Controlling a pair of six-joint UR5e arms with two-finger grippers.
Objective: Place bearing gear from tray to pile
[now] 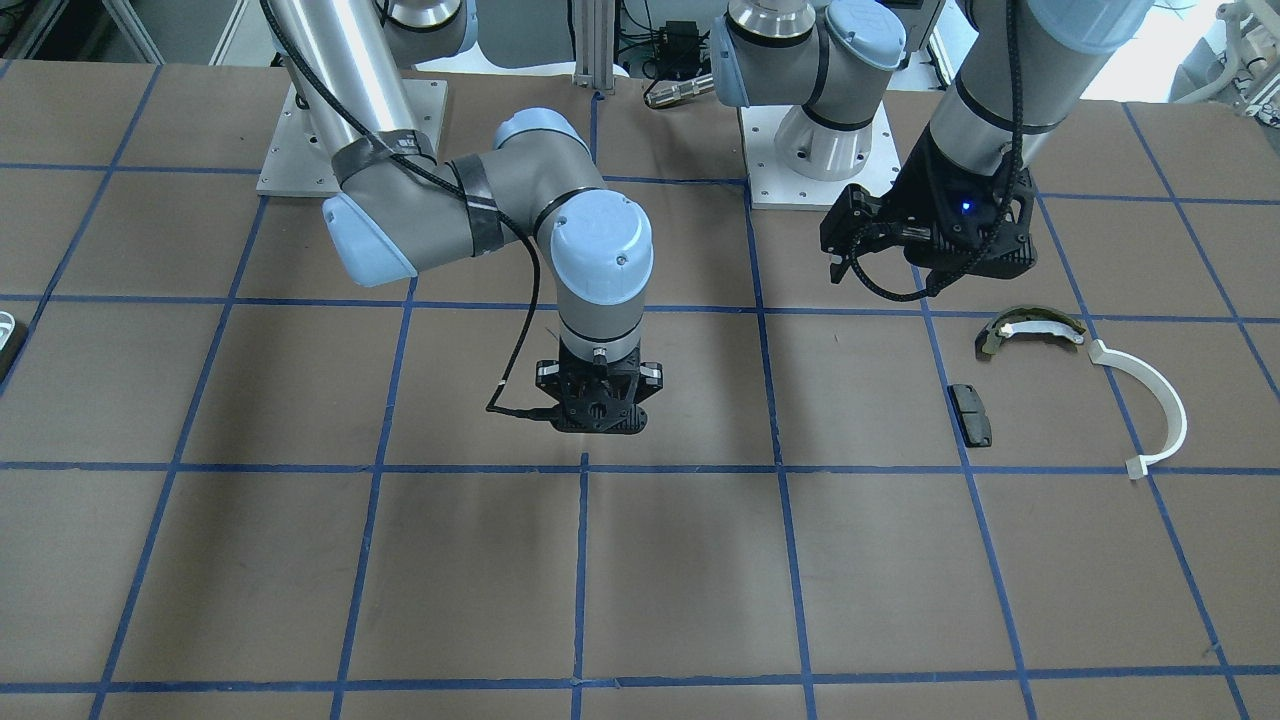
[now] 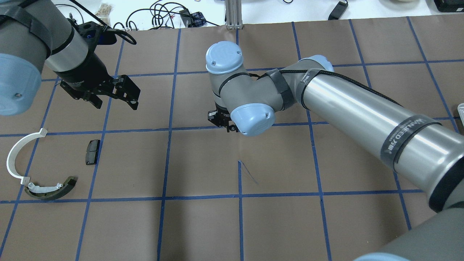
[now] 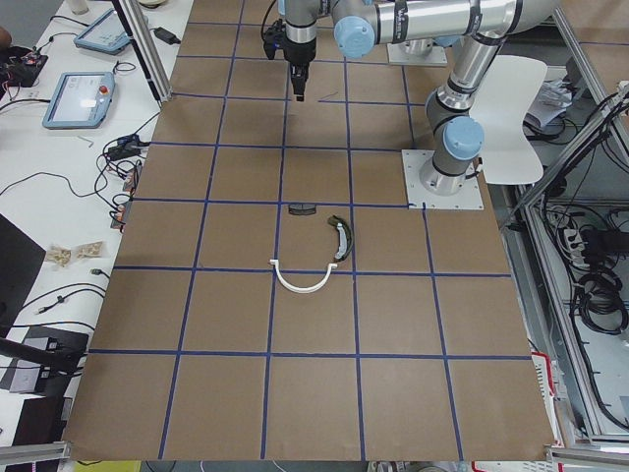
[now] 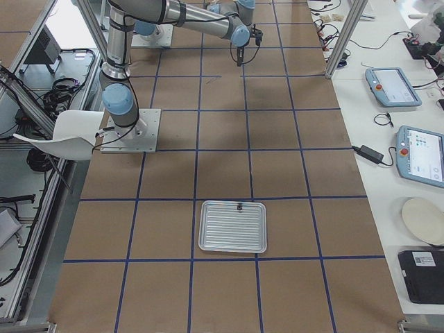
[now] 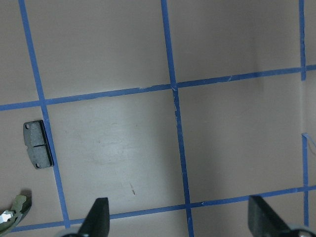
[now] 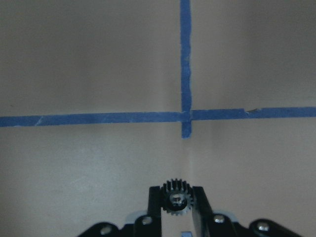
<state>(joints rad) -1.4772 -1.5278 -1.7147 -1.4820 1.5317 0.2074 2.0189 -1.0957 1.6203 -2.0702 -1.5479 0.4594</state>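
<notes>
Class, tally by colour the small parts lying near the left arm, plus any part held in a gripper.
White: 1, white curved plastic arc
Olive-dark: 1, olive-dark curved brake shoe
Black: 2, small black rectangular pad; small black toothed gear between the fingers of the right gripper
Total: 4

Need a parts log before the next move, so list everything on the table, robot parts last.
bearing gear: 1, dark, toothed, clamped in the right gripper above the table's middle
white arc: 1, white, curved, on the table's left side
brake shoe: 1, olive-dark, beside one end of the arc
black pad: 1, black, rectangular, lying apart from the shoe
tray: 1, silver, ribbed, right end of the table
table: 1, brown with blue tape grid
left gripper: 1, black, open, near the pad
right gripper: 1, black, shut on the gear
</notes>
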